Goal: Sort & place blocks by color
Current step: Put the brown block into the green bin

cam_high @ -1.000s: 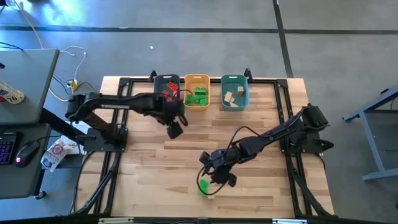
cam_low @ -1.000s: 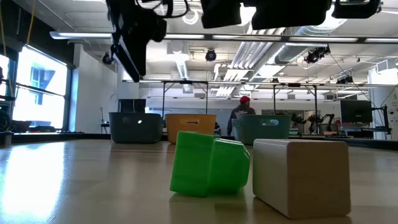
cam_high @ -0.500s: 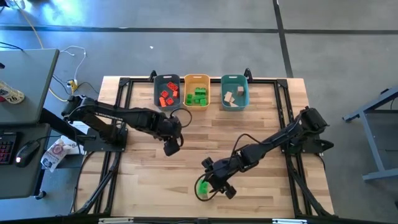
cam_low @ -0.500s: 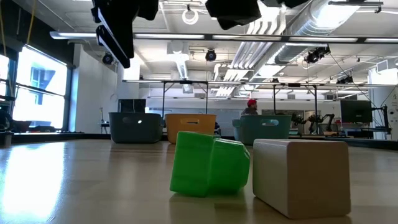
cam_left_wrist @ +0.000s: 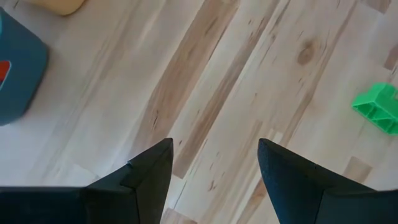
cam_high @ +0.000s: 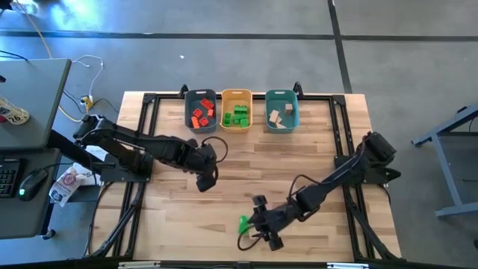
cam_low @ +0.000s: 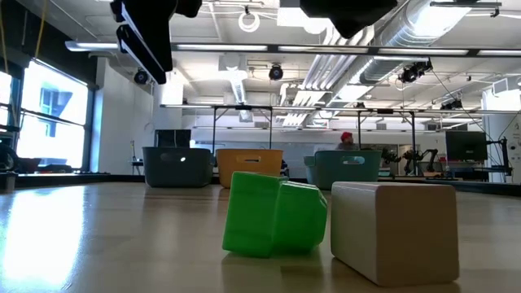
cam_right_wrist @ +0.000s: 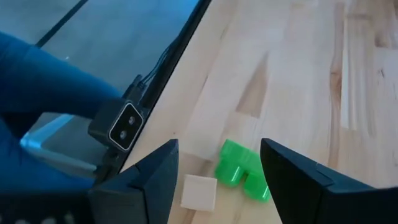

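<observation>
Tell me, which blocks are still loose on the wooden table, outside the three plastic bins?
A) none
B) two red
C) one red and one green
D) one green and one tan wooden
D: the low view shows a bright green plastic block beside a plain tan wooden block on the wooden table.

The left arm reaches in from its base at the left edge of the desk (cam_high: 172, 202), stretched low and nearly level toward the middle, its wrist bent down so that the left gripper (cam_high: 205, 179) hangs above bare wood. Its jaws stand apart with nothing between them. The right arm runs from its base at the right edge diagonally toward the front of the desk, elbow low, forearm sloping down. The right gripper (cam_high: 263, 233) sits near the front edge, pointing downward, jaws spread wide and empty. Neither gripper touches the desk.
</observation>
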